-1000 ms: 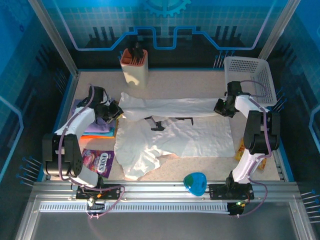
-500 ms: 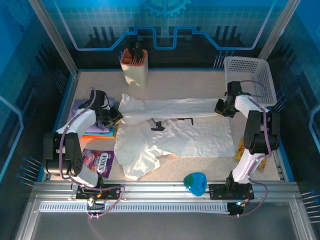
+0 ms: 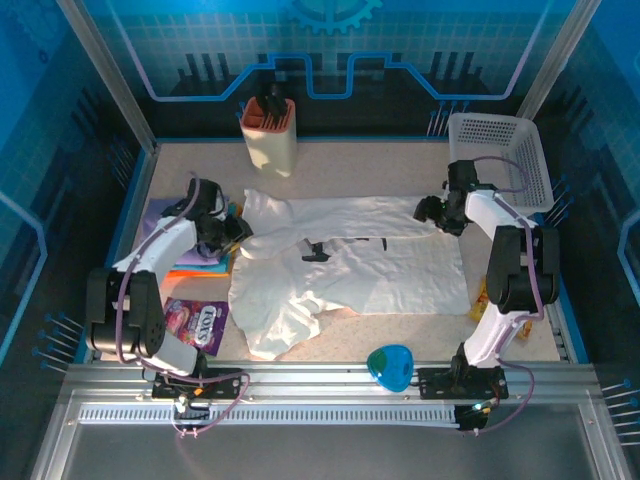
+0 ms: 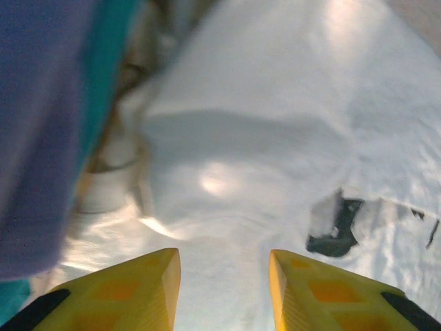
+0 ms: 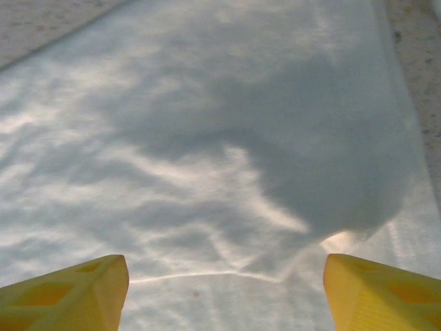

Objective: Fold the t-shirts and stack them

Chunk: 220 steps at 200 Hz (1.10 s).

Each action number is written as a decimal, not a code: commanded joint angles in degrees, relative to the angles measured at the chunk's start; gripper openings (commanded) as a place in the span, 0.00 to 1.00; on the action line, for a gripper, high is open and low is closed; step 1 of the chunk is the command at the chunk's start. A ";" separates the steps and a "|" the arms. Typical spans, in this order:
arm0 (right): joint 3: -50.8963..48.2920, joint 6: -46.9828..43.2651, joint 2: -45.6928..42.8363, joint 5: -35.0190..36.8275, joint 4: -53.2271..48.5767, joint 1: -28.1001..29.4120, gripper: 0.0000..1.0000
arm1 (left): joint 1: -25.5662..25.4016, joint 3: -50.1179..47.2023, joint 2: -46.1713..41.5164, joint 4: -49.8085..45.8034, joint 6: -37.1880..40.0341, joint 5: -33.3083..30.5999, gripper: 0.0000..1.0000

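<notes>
Counter (image 3: 385,165): speckled beige, inside blue-lit enclosure walls (image 3: 90,70). White t-shirt (image 3: 350,270) spread mid-counter. Left end effector (image 4: 224,265) narrowly parted over cloth; right end effector (image 5: 226,267) wide, empty.

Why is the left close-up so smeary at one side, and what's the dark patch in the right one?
Left wrist view: the purple and teal folded garments at the left edge are out of focus, likely too near the lens. Right wrist view: a soft shadow on the white t-shirt.
</notes>
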 commanded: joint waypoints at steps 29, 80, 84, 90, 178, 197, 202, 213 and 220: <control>-1.92 0.70 -5.27 -0.27 -0.09 2.18 0.83 | -13.73 -0.19 1.18 1.14 6.65 -8.59 0.41; -0.30 0.54 -0.54 0.43 1.22 2.10 0.84 | -18.34 -0.97 8.03 5.23 7.86 -12.58 0.41; -0.18 0.53 0.16 0.69 1.41 2.03 0.84 | -18.64 -0.79 8.54 5.21 8.06 -13.01 0.41; 0.07 0.49 0.98 1.12 1.69 2.01 0.84 | -19.06 -0.53 9.22 5.23 8.50 -13.84 0.41; 0.81 0.88 4.66 8.46 0.73 -0.06 0.82 | -19.91 5.21 15.47 3.91 14.52 -23.39 0.41; 0.71 0.70 4.71 9.16 0.64 -0.27 0.82 | -19.94 6.56 16.60 3.24 14.30 -26.45 0.41; 0.71 0.62 4.94 9.20 0.50 -0.47 0.82 | -19.96 6.98 16.95 3.00 14.34 -27.06 0.41; 0.89 0.71 5.48 9.55 -0.04 -0.92 0.82 | -20.00 7.72 17.76 2.72 14.40 -27.60 0.41; 0.81 0.79 5.75 9.66 -0.04 -1.16 0.82 | -19.97 8.01 18.16 2.73 14.26 -27.48 0.41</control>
